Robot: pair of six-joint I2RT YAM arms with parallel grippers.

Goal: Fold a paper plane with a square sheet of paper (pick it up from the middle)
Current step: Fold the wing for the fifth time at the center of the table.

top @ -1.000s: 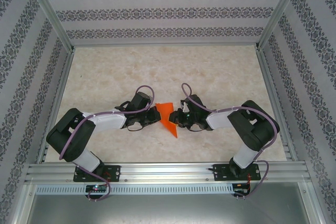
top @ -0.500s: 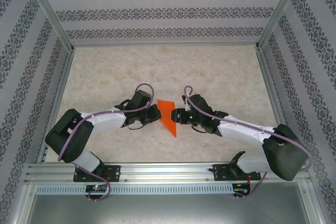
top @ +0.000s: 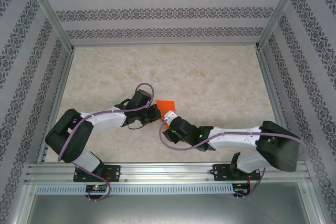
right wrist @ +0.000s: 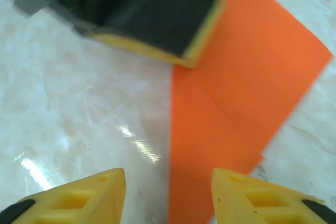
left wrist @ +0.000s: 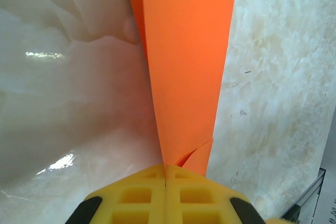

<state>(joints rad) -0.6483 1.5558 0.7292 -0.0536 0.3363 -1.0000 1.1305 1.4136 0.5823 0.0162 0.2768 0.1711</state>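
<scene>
The half-folded paper plane (top: 165, 104) sits on the table (top: 220, 72), its narrow end pinched tight in my left claw (left wrist: 166, 174). My right claw (right wrist: 168, 184) has just let go and swung from the plane's right side round to its near edge, where it hovers over the orange, jaws partly apart and empty, so the next crease needs a fresh grip. The patterned walls (top: 157, 11) stand well apart from the plane, and only my left claw's fingers (right wrist: 203, 48), touching the plane, crowd that approach.
</scene>
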